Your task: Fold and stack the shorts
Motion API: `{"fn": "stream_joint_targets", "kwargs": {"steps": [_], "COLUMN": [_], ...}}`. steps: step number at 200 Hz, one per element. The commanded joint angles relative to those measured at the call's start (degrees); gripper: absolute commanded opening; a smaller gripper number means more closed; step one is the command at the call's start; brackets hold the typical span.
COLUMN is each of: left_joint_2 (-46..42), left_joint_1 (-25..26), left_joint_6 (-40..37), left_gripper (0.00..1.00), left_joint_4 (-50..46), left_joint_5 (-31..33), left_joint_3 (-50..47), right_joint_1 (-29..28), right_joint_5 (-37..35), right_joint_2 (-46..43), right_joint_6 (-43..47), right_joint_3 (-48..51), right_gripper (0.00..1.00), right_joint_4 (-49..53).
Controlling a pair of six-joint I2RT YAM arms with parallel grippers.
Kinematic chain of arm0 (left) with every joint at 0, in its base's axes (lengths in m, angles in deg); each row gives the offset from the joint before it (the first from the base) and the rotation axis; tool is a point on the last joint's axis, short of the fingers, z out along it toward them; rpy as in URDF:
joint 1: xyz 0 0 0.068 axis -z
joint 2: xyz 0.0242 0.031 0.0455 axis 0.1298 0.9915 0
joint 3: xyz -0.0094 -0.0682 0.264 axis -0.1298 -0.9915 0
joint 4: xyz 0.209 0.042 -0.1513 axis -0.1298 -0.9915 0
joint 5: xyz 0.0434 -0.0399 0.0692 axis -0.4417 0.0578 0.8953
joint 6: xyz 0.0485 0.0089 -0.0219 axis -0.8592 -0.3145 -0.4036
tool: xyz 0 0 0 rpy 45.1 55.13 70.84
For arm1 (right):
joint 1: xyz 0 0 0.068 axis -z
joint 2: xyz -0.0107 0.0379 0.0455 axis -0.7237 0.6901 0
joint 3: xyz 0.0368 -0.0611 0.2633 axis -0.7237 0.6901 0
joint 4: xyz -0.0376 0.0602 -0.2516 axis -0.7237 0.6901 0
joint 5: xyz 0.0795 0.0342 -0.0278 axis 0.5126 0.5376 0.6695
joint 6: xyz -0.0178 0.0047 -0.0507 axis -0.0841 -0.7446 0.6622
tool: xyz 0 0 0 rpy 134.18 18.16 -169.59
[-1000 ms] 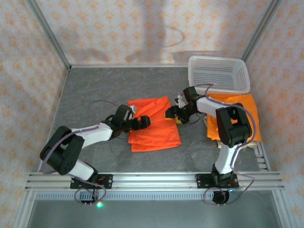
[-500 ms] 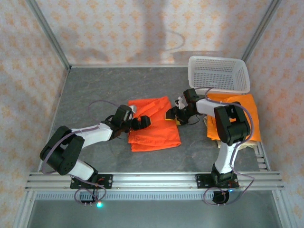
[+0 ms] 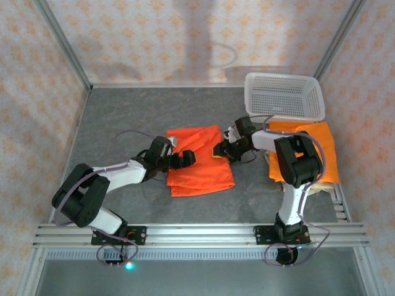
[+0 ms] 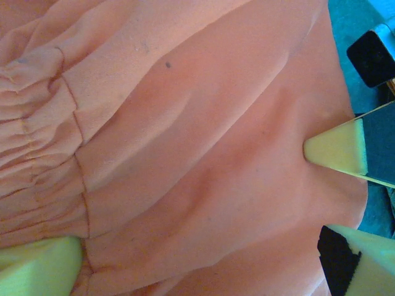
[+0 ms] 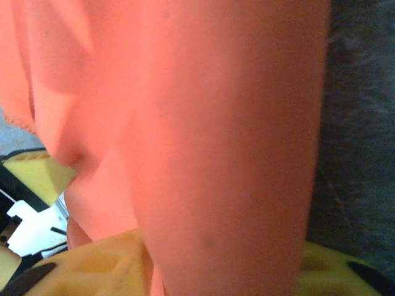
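Here, orange shorts point(image 3: 200, 169) lie flat in the middle of the tabletop point(image 3: 123, 117). The left fingers point(image 4: 37, 268) are spread wide over the waistband side. The right fingers point(image 5: 336, 266) straddle a fold at the right edge; whether they are clamped, I cannot tell.

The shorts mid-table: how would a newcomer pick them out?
Start at the white basket in the table's far right corner, then look left to the middle. Those orange shorts lie alone between the left end effector and the right end effector, unlike the orange stack by the basket.
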Motion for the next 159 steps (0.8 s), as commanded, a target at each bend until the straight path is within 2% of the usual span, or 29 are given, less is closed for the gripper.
{"fn": "stream_joint_targets", "kwargs": {"steps": [1,13,35,62,109,159], "left_joint_2": [1.67,0.46,-3.18,-9.38,-15.94,-14.80], "left_joint_1": [-0.58,-0.57,-0.61,-0.65,-0.79,-0.94], "left_joint_6": [0.06,0.32,0.46,-0.23,-1.60,-0.77], "left_gripper": [1.00,1.00,1.00,1.00,1.00,1.00], "left_joint_4": [-4.15,-4.07,-4.36,-6.96,-11.35,-8.97], "left_joint_5": [0.62,0.76,1.42,3.28,4.77,3.80], "left_joint_3": [-2.44,-2.50,-2.28,-1.59,-0.59,-0.94], "right_joint_1": [-0.69,-0.75,-0.91,-1.62,-2.55,-2.52], "right_joint_5": [-0.70,-2.10,-5.17,-12.68,-32.09,-53.06], "right_joint_2": [0.86,0.39,-0.70,-3.62,-10.38,-13.63], "right_joint_6": [-0.57,-0.58,0.24,3.23,8.10,11.59], "right_joint_3": [0.39,0.54,0.10,-1.53,-7.81,-17.48], "right_gripper": [0.31,0.21,0.11,0.00,0.00,0.00], "right_joint_4": [-1.35,-1.11,1.07,7.21,24.17,41.70]}}
